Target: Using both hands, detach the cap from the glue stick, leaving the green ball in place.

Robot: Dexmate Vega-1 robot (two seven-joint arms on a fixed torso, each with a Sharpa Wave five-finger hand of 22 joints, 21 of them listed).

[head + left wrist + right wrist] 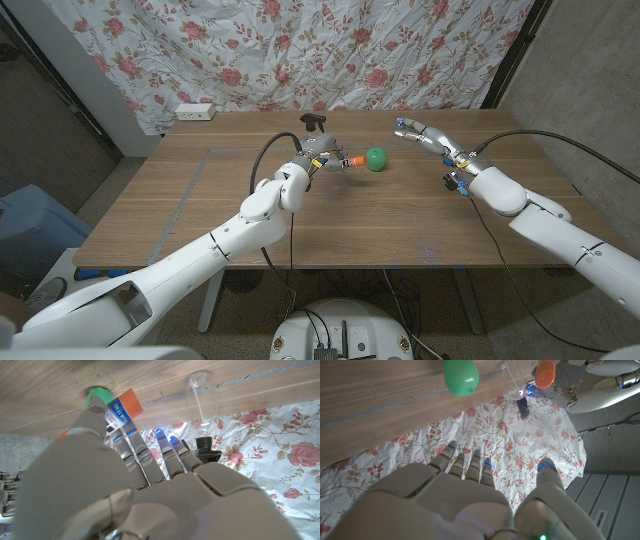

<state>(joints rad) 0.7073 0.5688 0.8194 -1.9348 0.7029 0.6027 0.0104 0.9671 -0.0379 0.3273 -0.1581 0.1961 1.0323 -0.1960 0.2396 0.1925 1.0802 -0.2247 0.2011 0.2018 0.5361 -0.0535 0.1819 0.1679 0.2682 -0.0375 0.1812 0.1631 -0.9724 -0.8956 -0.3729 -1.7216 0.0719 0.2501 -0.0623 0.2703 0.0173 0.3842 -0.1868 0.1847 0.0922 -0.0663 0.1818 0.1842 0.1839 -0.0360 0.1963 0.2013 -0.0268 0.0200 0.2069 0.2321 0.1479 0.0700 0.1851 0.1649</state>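
Note:
My left hand (316, 156) grips the glue stick (345, 162) just above the middle of the table, its orange cap pointing right at the green ball (375, 159). The ball lies on the wood just beyond the cap. In the left wrist view the white label and orange cap of the glue stick (123, 407) stick out past my left hand's fingers (150, 460), with the green ball (98, 397) behind. My right hand (428, 138) hovers open, right of the ball, fingers apart and holding nothing. The right wrist view looks past the right hand (470, 495) to the green ball (461, 376) and the orange cap (545, 373).
A white power strip (195, 112) lies at the table's back left edge. A clear spray bottle with a black head stands just behind my left hand. A floral cloth (350, 50) hangs behind the table. A blue bin (30, 235) sits on the floor at left.

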